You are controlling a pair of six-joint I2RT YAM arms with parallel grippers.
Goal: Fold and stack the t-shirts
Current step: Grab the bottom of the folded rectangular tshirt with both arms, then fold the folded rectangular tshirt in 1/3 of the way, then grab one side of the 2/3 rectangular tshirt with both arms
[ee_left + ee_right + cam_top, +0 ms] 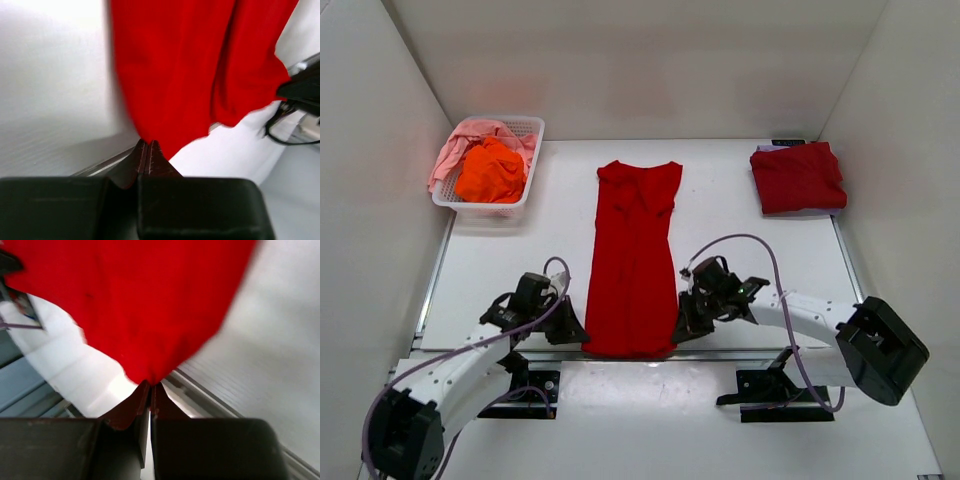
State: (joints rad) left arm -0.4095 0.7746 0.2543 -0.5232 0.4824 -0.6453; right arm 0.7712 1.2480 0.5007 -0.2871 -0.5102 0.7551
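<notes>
A red t-shirt (633,258) lies folded into a long narrow strip down the middle of the table, its near end at the front edge. My left gripper (574,330) is shut on its near left corner (150,127). My right gripper (681,328) is shut on its near right corner (150,365). Both corners are pinched between closed fingertips. A folded dark red t-shirt (798,176) lies at the back right. A white basket (525,128) at the back left holds an orange t-shirt (492,170) and a pink one (453,152).
White walls enclose the table on the left, back and right. A metal rail (620,352) runs along the table's front edge just under the shirt's near end. Purple cables loop from both arms.
</notes>
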